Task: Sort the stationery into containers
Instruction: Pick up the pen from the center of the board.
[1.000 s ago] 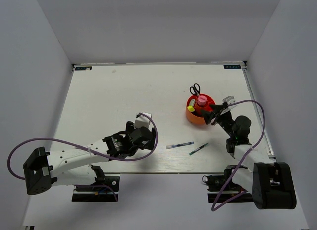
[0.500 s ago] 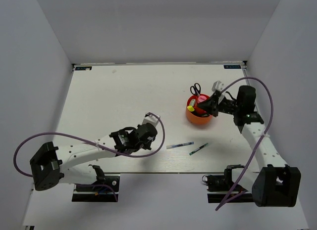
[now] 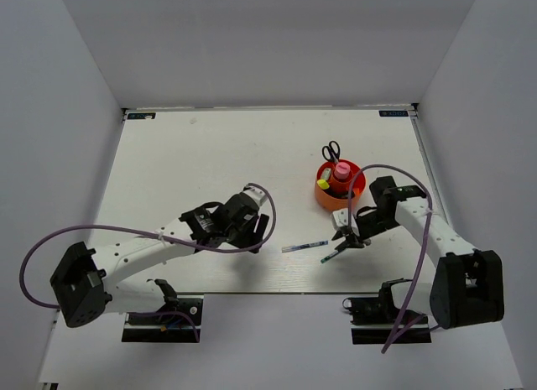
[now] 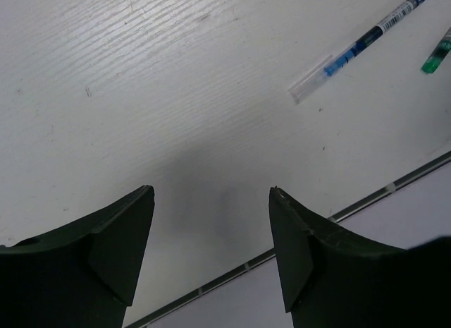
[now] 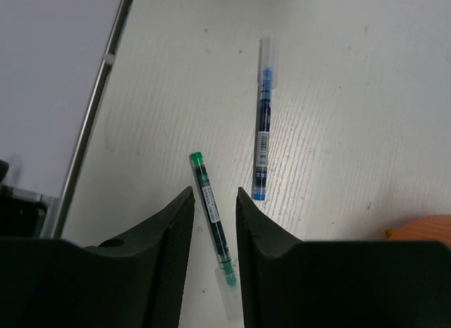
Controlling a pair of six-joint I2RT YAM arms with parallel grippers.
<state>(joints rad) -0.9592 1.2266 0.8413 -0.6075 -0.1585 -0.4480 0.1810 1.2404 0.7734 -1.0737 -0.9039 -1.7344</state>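
The orange cup (image 3: 328,199) holds the pink-capped glue tube (image 3: 341,169) and a yellow highlighter (image 3: 323,184). Black-handled scissors (image 3: 331,148) stand in the cup. A blue-white pen (image 3: 304,247) (image 5: 264,130) (image 4: 373,37) and a green pen (image 3: 328,257) (image 5: 211,204) (image 4: 437,54) lie near the front edge. My right gripper (image 3: 344,241) (image 5: 215,194) is low over the green pen, open by a narrow gap, its fingers still above the pen's barrel. My left gripper (image 3: 256,228) (image 4: 211,194) stands open over bare table, left of the blue-white pen.
The table's front edge strip (image 4: 352,204) (image 5: 91,116) runs close to both grippers. White walls close in the table on the left, back and right. The orange cup's rim (image 5: 423,226) shows at the right of the right wrist view.
My right gripper has come away from the cup and down over the green pen. My left gripper has stayed about where it was.
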